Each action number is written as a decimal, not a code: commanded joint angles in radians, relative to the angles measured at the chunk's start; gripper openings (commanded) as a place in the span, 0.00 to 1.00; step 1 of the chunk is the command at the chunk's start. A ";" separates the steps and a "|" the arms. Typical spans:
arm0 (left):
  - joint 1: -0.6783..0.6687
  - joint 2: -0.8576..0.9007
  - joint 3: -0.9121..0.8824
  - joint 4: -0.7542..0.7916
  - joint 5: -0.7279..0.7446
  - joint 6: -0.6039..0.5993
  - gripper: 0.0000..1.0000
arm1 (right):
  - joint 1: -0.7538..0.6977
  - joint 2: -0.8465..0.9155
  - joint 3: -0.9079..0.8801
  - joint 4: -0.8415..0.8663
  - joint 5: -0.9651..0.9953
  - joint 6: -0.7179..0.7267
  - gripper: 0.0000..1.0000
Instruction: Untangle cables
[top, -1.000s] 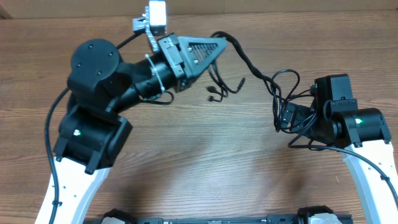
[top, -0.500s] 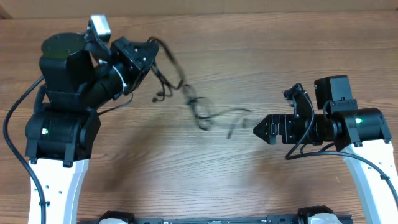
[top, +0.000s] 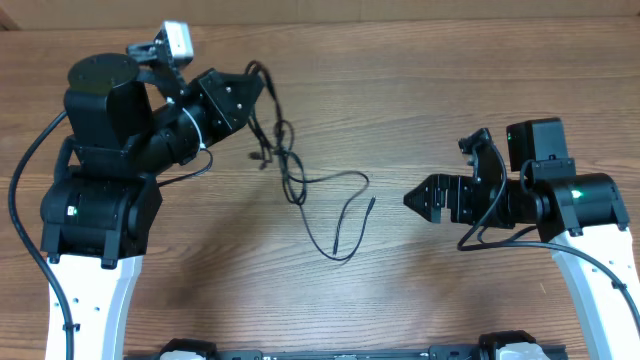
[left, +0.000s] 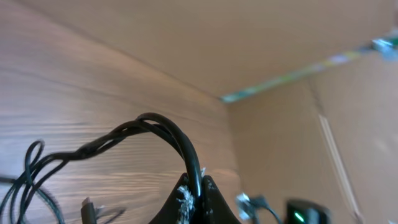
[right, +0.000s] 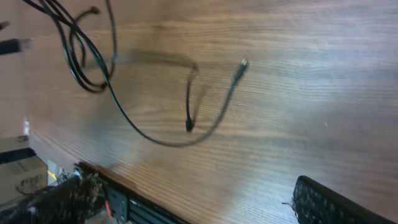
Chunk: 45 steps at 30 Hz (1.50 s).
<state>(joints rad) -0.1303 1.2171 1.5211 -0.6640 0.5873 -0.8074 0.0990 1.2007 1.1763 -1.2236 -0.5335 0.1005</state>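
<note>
Checking my left hand first: it is pinched tight on the black cables, with no gap that I can see between its two sides. On the left wrist view the strands rise out of the closed fingertips, arch over in a tight bend and fall away to the left toward the wooden desk. From overhead, that hand sits at the far left of the desk, and the cables drop from it into a loose knot of loops just beside it, toward the middle. One thin strand runs on from the knot, curves toward the near edge, turns back up and ends in a small plug lying on bare wood. A short end with a connector hangs close under the left hand.

My right hand is spread wide and holds nothing. It points toward the middle of the desk, near the plug but not touching it. On the right wrist view its fingers sit at the bottom corners, far apart, with the curved strand and plug on the desk ahead of them.
</note>
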 joint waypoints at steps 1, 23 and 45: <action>-0.028 -0.022 0.020 0.067 0.198 0.025 0.04 | -0.003 -0.031 0.011 0.041 -0.066 0.003 1.00; -0.487 -0.014 0.020 0.389 -0.035 -0.119 0.04 | 0.137 -0.089 0.060 0.116 0.130 -0.048 1.00; -0.410 -0.161 0.020 0.453 0.022 -0.131 0.04 | -0.055 0.101 0.033 -0.022 0.840 0.494 1.00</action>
<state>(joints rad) -0.5873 1.1275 1.5208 -0.2424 0.6388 -0.9436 0.1093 1.2888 1.2102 -1.2366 0.2443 0.5777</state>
